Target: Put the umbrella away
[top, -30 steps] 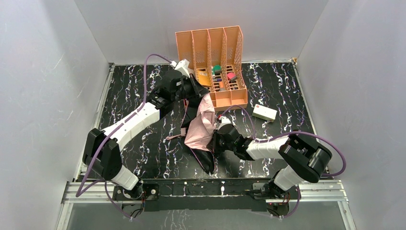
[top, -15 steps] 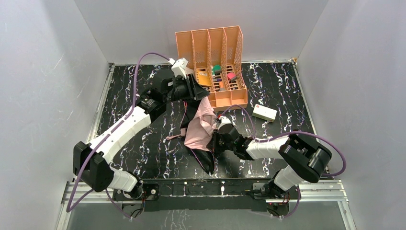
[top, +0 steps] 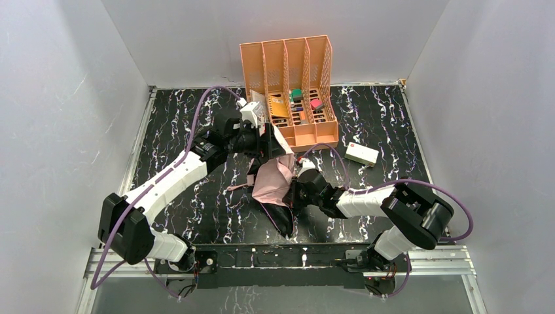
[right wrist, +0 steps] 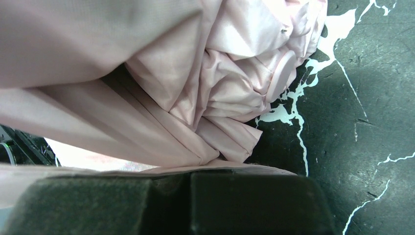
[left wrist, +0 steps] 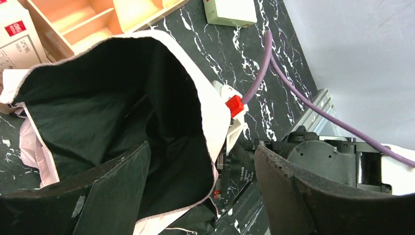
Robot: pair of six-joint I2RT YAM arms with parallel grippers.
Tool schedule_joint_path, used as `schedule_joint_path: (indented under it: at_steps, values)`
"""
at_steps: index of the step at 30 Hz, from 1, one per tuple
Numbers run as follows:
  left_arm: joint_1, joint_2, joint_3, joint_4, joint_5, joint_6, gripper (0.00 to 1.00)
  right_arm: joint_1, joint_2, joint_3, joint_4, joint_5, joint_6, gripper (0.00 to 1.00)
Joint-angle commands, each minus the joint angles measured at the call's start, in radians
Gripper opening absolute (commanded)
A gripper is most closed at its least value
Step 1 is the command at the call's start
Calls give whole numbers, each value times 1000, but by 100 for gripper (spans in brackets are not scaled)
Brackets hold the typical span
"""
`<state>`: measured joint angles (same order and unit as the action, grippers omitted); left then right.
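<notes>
The umbrella (top: pixel 271 184) lies on the table (top: pixel 173 140) before the organiser (top: pixel 315 136), left of the box (top: pixel 362 154).

light: bright, even | shadows: soft | blur: nearest umbrella (right wrist: pixel 73 39) fabric

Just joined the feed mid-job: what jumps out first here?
A crumpled pink-and-black umbrella sprawls mid-way across the table. The right gripper is shut on its pink fabric, while the left gripper gapes open over its black lining. An orange organiser stands at the back.
</notes>
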<state>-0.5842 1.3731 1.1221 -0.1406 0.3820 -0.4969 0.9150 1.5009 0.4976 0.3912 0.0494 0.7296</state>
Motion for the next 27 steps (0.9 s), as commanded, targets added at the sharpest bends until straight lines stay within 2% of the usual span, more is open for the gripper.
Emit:
schedule_joint_path:
  at_steps: [1, 6, 9, 17, 27]
  values:
    - [5, -36, -16, 0, 62, 44, 74, -4, 28, 10, -64, 37, -21, 1]
    - [5, -18, -13, 36, 67, 35, 52, -4, 28, 9, -64, 35, -19, 1]
    - [5, -15, -2, 41, 74, 34, 28, -4, 29, 7, -64, 38, -18, 1]
    - [5, -36, -11, 25, 99, 22, 0, -4, 52, 18, -47, 37, 7, 0]
    - [-40, -149, 49, -45, 96, -43, 0, -44, 137, 94, -7, 64, 31, 0]
